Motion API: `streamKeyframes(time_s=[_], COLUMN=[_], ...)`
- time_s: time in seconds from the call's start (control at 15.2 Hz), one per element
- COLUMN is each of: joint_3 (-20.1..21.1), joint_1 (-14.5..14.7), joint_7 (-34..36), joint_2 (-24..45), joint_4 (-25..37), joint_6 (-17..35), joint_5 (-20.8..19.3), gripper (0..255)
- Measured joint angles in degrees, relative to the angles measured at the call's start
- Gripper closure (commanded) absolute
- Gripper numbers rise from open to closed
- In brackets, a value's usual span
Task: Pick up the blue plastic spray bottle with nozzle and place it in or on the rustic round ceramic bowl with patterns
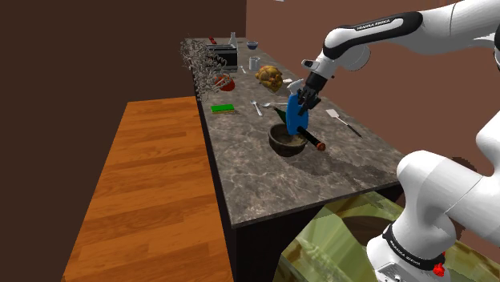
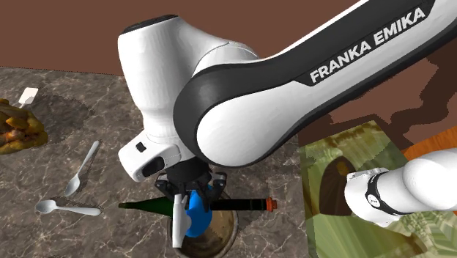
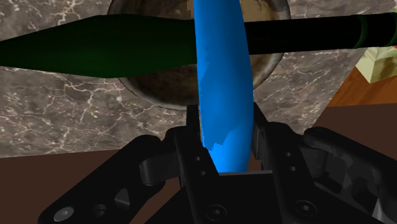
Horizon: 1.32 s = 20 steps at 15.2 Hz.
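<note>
My gripper [image 1: 304,102] is shut on the blue spray bottle [image 1: 297,119], which hangs just above the brown round bowl [image 1: 282,144] on the marble counter. From the shoulder view the blue spray bottle [image 2: 198,213] points down with its blue base [image 2: 178,229] lowest, over the bowl [image 2: 225,231]. In the wrist view the black fingers [image 3: 193,137] of the gripper [image 3: 222,145] clasp the blue spray bottle [image 3: 219,83] on both sides. A dark green bottle [image 3: 95,48] lies across the bowl [image 3: 156,95], right under the blue one.
Two white spoons [image 2: 82,168] lie on the counter [image 1: 264,180] beside the bowl. A spatula [image 1: 344,122], a green sponge [image 1: 223,107], a yellow-brown lump [image 1: 269,76] and a toaster oven [image 1: 210,60] sit further back. Wooden floor [image 1: 152,184] lies beyond the counter's edge at the shoulder view's left.
</note>
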Motion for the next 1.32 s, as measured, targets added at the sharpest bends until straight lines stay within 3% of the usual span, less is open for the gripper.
streamKeyframes(time_s=[0.33, 0.4, 0.79, 1.06, 1.32], joint_3=[0.0, 0.0, 0.0, 2.0, 2.7], joint_1=[0.0, 0.0, 0.0, -2.9, -3.5], joint_7=[0.0, 0.0, 0.0, -0.7, -0.6], joint_2=[0.0, 0.0, 0.0, 0.7, 0.9], joint_4=[-0.2, -0.2, -0.2, 4.2, 5.1], joint_6=[0.3, 0.3, 0.3, -5.5, -6.7], joint_5=[0.0, 0.0, 0.0, 0.5, 0.8], gripper=[255, 0, 0, 0, 0])
